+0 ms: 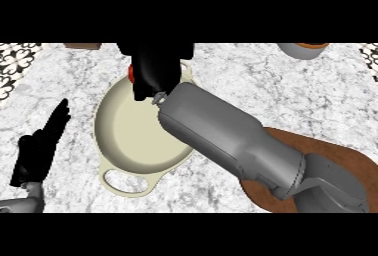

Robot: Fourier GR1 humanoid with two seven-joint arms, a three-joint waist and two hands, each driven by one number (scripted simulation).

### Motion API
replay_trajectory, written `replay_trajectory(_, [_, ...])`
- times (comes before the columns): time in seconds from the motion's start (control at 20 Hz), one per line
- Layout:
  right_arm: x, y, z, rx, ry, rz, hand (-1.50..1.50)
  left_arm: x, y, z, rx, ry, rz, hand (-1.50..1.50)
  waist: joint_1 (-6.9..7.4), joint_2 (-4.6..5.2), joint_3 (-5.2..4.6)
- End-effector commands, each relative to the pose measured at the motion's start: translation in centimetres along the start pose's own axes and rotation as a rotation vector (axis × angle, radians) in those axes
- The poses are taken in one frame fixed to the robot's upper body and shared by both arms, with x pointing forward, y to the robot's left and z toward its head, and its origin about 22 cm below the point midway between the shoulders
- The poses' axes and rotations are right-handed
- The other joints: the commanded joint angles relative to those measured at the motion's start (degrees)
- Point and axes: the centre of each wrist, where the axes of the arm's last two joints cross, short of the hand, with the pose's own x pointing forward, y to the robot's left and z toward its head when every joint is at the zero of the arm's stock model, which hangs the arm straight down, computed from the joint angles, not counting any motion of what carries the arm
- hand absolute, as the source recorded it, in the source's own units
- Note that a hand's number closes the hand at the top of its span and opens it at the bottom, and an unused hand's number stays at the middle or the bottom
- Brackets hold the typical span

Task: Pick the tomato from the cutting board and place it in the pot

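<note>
Head view: the right hand point(155, 70) is curled round the tomato point(132, 74) — only a red sliver is shown at the hand's left edge — above the far rim of the pot point(140, 135). The cutting board point(343, 155) is seen well apart. The left hand point(40, 145) is held open at the left.

One camera sits at the robot's head, looking steeply down on the grey-white marbled stone counter point(244, 75), close enough that the right forearm point(221, 135) fills much of the frame. The black right hand point(155, 70) lies far up the view, hiding all but a sliver of the round red tomato point(131, 74). Nearer than that hand spreads the cream oval pot point(136, 135); right of it and nearer still, the brown wooden cutting board point(336, 147) runs off the frame's edge.
</note>
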Motion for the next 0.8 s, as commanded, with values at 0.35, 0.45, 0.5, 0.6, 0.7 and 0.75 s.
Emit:
replay_trajectory(0.35, [-4.2, 2.4, -0.9, 0.081, 0.099, -0.232, -1.50, 1.7, -2.2, -1.2, -0.026, -0.027, -0.002, 0.00, 1.70, 0.70, 0.06])
replay_trajectory(0.45, [-4.1, 2.1, -1.4, 0.077, 0.100, -0.243, -1.50, 0.5, -0.8, -0.4, -0.046, -0.037, -0.014, 0.00, 3.21, 0.80, 0.01])
replay_trajectory(0.5, [-4.1, 2.1, -1.3, 0.083, 0.100, -0.275, -1.50, 0.8, -0.5, -0.3, -0.043, -0.036, -0.005, 0.00, 3.00, 0.64, 0.04])
replay_trajectory(0.6, [-4.3, 2.1, -1.5, 0.047, 0.077, -0.296, -1.50, 0.7, -1.5, -0.9, -0.031, -0.026, 0.002, 0.00, 2.35, 0.70, 0.04])
replay_trajectory(0.7, [-4.3, 1.8, -1.5, -0.019, 0.044, -0.373, -1.50, 1.0, 0.1, -1.5, -0.031, -0.035, -0.002, 0.00, 2.40, 0.91, 0.06])
replay_trajectory(0.75, [-4.6, 1.9, -1.5, -0.077, 0.015, -0.419, -1.50, -1.3, -0.9, 0.2, -0.037, -0.014, 0.011, 0.00, 2.03, 0.76, 0.08])
